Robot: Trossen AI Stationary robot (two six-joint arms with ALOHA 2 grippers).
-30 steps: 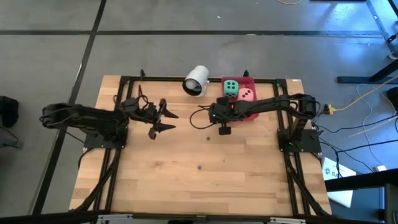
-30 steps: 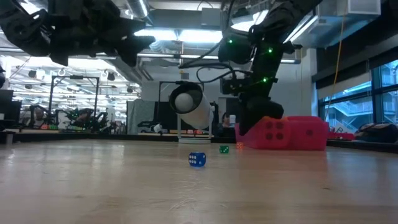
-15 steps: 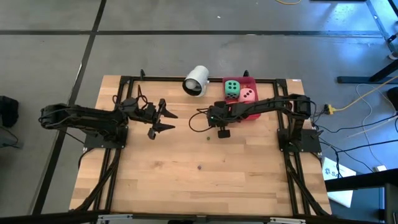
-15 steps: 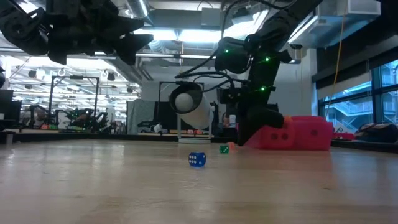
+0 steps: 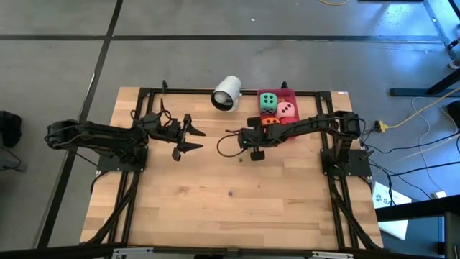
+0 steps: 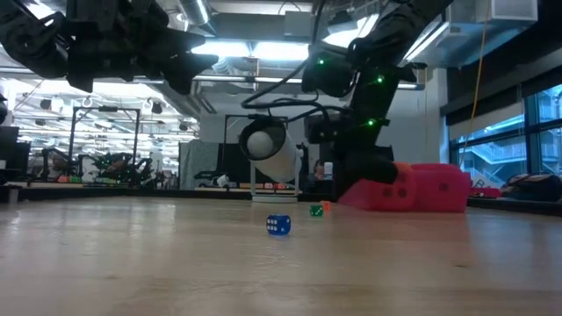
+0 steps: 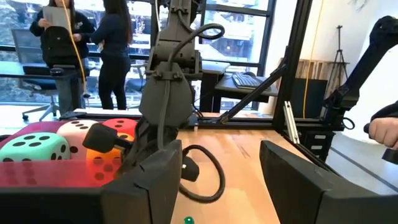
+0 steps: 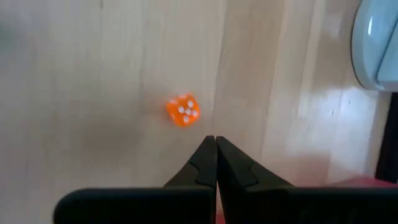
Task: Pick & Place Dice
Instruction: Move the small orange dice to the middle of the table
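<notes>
Four soft, round-cornered, dark-pipped dice counted past the left wrist: green (image 7: 31, 146), pink (image 7: 76, 126), red (image 7: 122, 124), orange (image 7: 102, 163), all crowded at the flat red tray (image 5: 291, 94), red half hidden behind the right arm. Right gripper (image 5: 254, 148) pinched together on nothing, low over pale wood table (image 5: 230, 216); left gripper (image 5: 195, 139) spread apart, waiting. Tiny hard blue, green and orange dice on the boards; blurred office beyond.

No legible text or labels
</notes>
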